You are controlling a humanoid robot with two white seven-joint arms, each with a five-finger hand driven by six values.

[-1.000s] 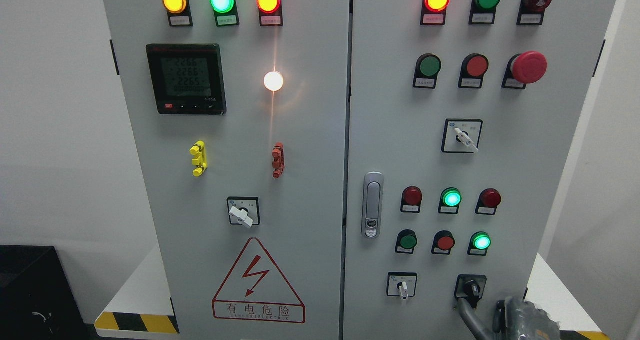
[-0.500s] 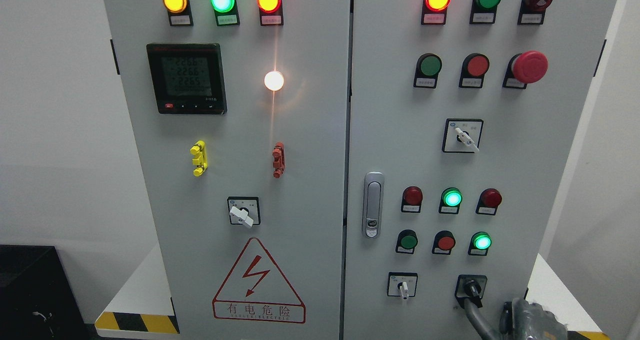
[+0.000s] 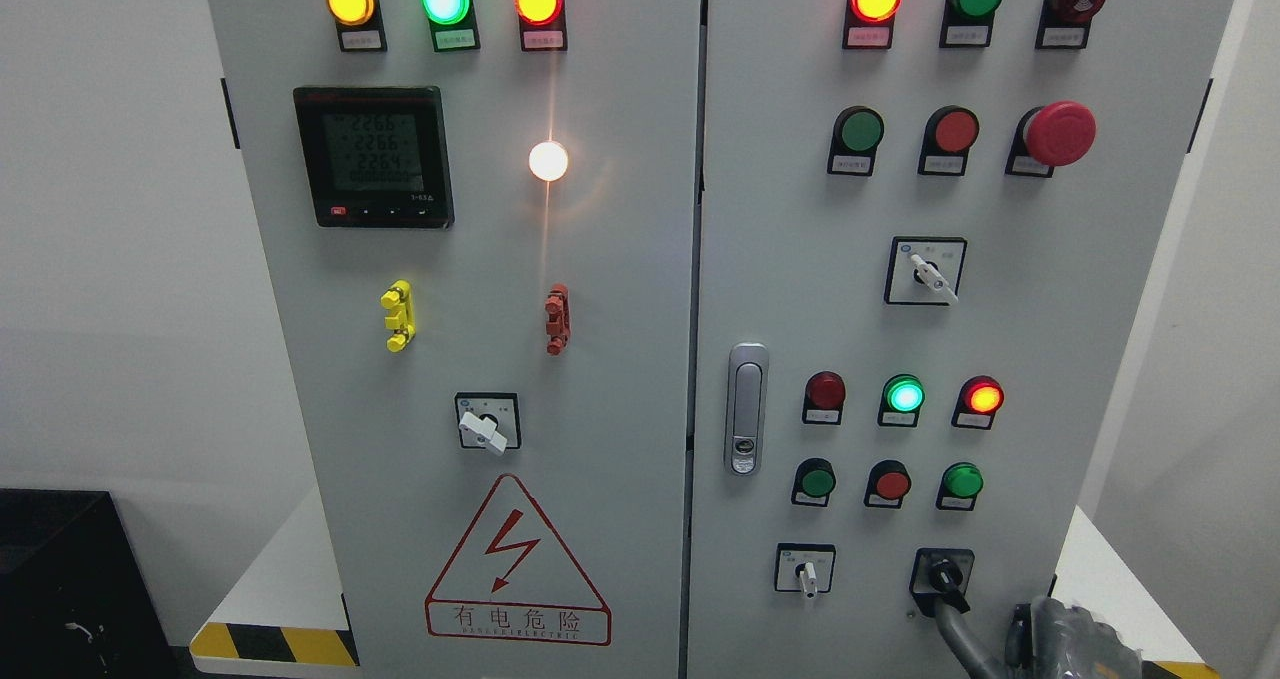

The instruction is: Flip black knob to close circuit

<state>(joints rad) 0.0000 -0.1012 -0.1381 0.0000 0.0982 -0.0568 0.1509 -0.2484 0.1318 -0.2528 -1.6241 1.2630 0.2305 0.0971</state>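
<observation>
One hand is all you get here: the right hand point(image 3: 1065, 639) pokes in at the bottom right corner of the frame, arm coming up from the lower right edge, and a grey finger point(image 3: 955, 631) reaches up to the black knob point(image 3: 942, 576). That knob sits in the lower right of the cabinet's point(image 3: 1000, 219) right-hand door, in the bottom row, beside a white selector switch point(image 3: 805, 571). The fingertip looks to be touching the underside of the knob's handle, which points down and to the right. Honestly I can't tell whether the hand is pinching it or just pushing with one finger, since most of the hand is cut off by the frame edge. The left hand isn't in view at all.

Coming at it from below makes sense to me, because the knob is so low on the panel and a sideways nudge on the handle is all a rotary switch needs.

Above the knob, the red lamp point(image 3: 983, 398) at the right end of its row is glowing and so is the green lamp point(image 3: 904, 395) next to it, while the green button point(image 3: 963, 481) one row down looks dark. My guess is the circuit has already switched, so the flip is done or nearly.
</observation>
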